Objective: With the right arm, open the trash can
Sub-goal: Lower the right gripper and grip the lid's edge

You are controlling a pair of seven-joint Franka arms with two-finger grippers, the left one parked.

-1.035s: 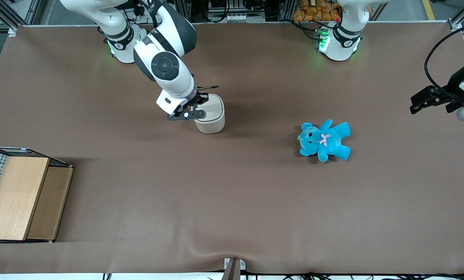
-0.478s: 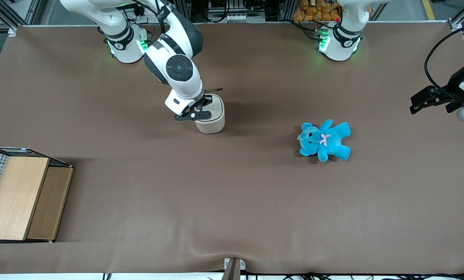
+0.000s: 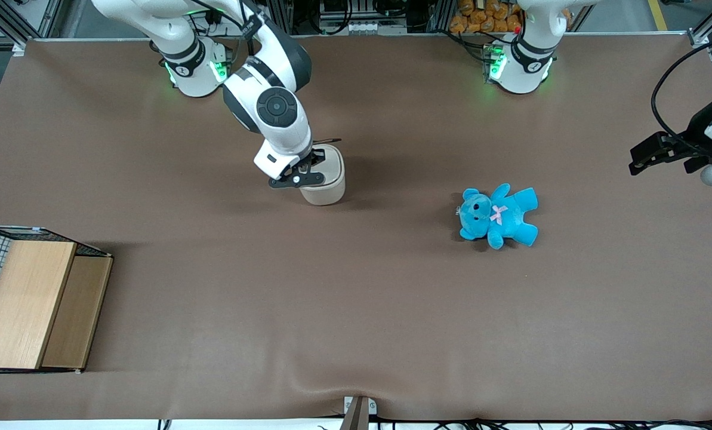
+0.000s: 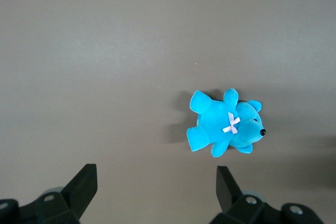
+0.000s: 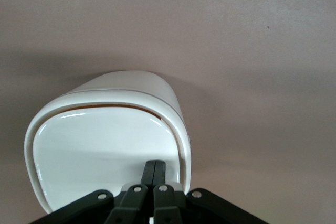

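- Half of the trash can (image 3: pixel 326 179) is hidden under the gripper (image 3: pixel 299 173).
- Its jaws are pressed together on the lid (image 5: pixel 105 156).
- Teddy (image 3: pixel 498 215) and wooden box (image 3: pixel 30 304) lie well apart.

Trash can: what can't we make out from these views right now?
- Trash can inside: lid nearly flat, only a tan sliver shows, right wrist view.
- Contact of the gripper with the lid: fingers shut together over its edge, touching or not unclear.
- Can's arm-facing side: front view, covered by the right arm.

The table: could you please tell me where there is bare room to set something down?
Bare table lies between the wooden box and the teddy, nearer the front camera. It is crowded at the trash can, where the shut gripper rests on its lid.
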